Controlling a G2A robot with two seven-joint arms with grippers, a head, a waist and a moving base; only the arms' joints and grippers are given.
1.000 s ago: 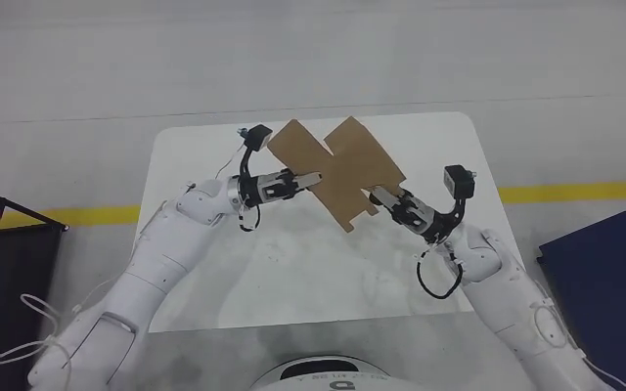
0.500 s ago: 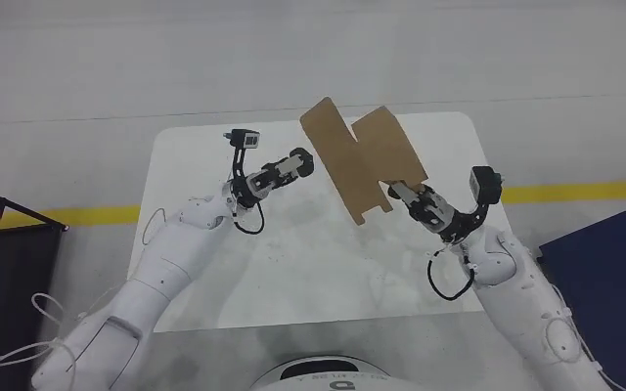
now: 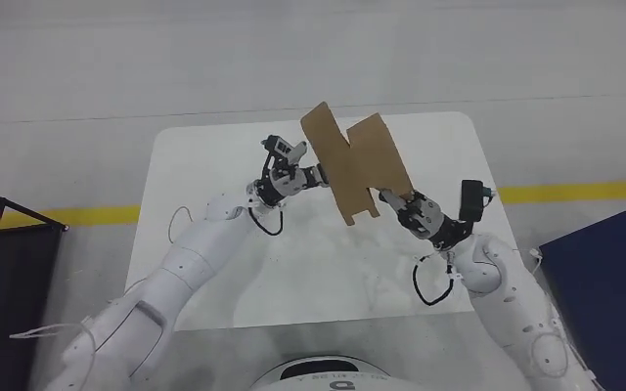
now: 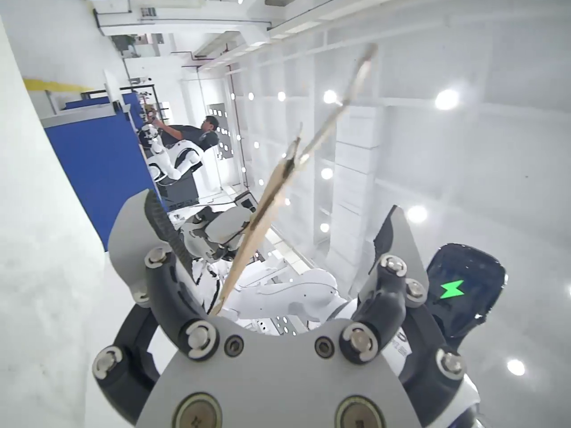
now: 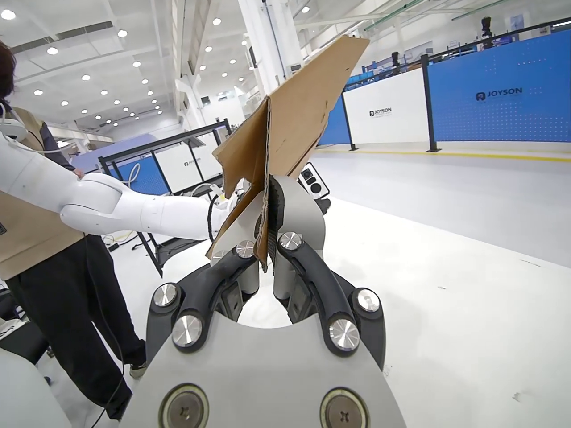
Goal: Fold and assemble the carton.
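The carton (image 3: pixel 354 161) is a flat sheet of brown cardboard with notched flaps, held tilted up above the back of the white table (image 3: pixel 245 274). My right gripper (image 3: pixel 391 202) is shut on its lower right edge; the right wrist view shows the fingers (image 5: pixel 285 207) pinching the corrugated edge of the carton (image 5: pixel 303 104). My left gripper (image 3: pixel 318 176) sits at the carton's left edge. In the left wrist view this gripper (image 4: pixel 268 206) stands open, and the carton (image 4: pixel 243 249) runs edge-on between its spread fingers without either pad touching it.
The table's near half is bare white surface. A yellow floor line (image 3: pixel 88 215) runs past both sides of the table. A dark blue barrier (image 3: pixel 592 264) stands off the right side, and a black frame (image 3: pixel 20 220) off the left.
The right arm raised and tilted the carton. The left gripper let go of its left edge, swung away, and has come back to that edge with its fingers open around it.
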